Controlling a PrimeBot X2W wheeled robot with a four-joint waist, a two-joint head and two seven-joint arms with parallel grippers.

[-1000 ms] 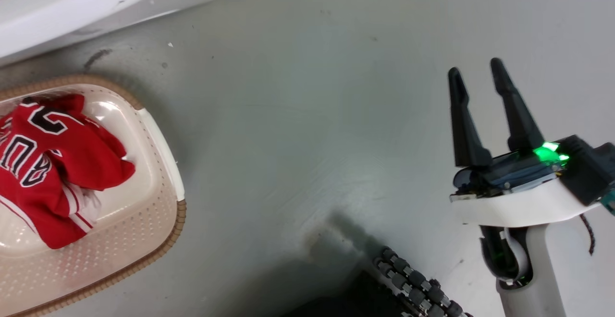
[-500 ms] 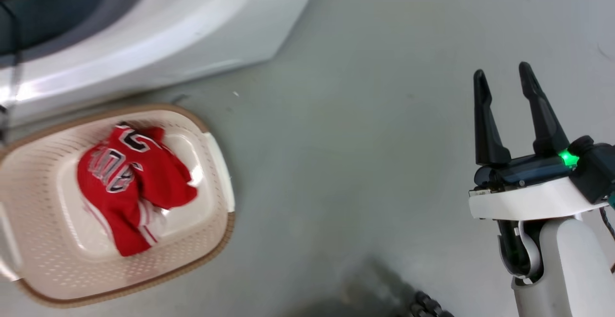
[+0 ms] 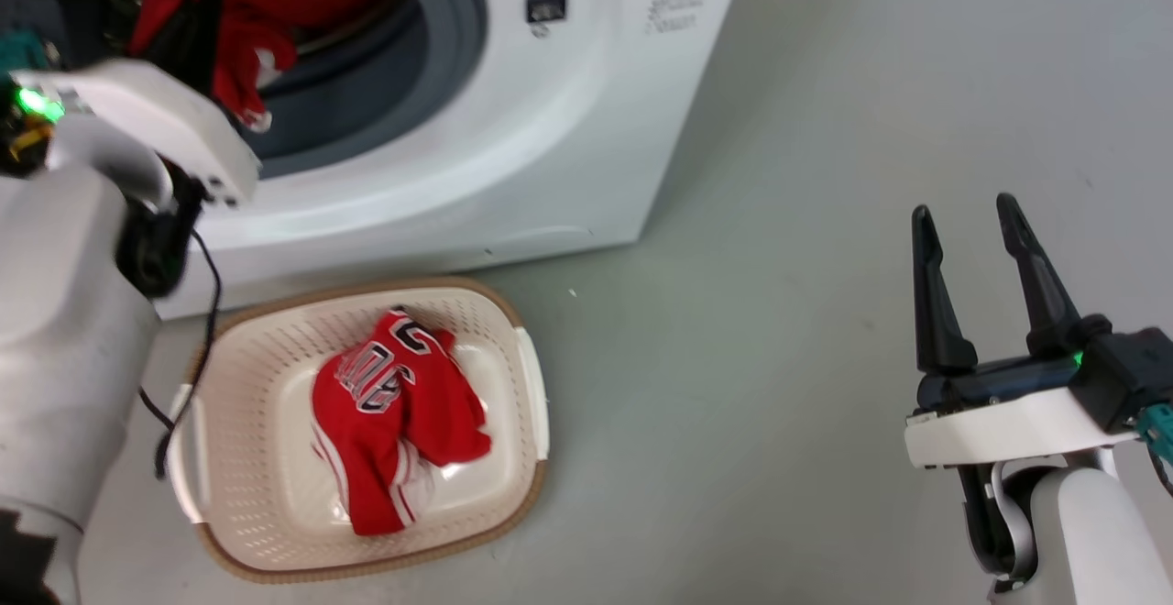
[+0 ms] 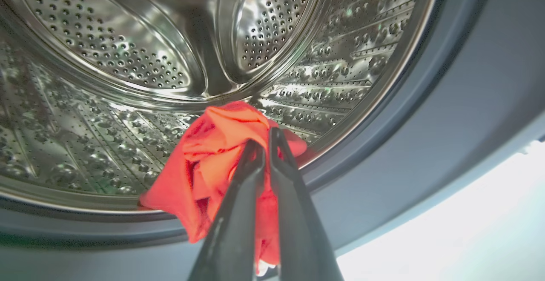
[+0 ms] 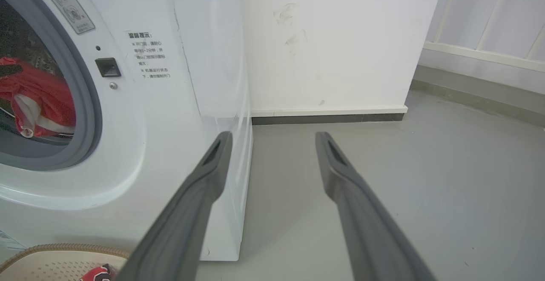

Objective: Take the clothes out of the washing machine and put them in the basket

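The white washing machine stands open at the upper left. My left gripper reaches into its porthole. The left wrist view shows that gripper shut on a bright red garment, held at the drum's front lip, with the perforated steel drum behind it. The same red cloth shows through the porthole in the right wrist view. The cream basket sits on the floor before the machine and holds a red jersey with lettering. My right gripper hovers open over bare floor at the right, holding nothing.
A black cable hangs from my left forearm over the basket's left rim. A white wall with a dark skirting strip stands beside the machine. Grey floor stretches between the basket and my right arm.
The head camera has swung, so the porthole and my left arm have come into view and the basket has shifted right in the frame. The right gripper stays open.
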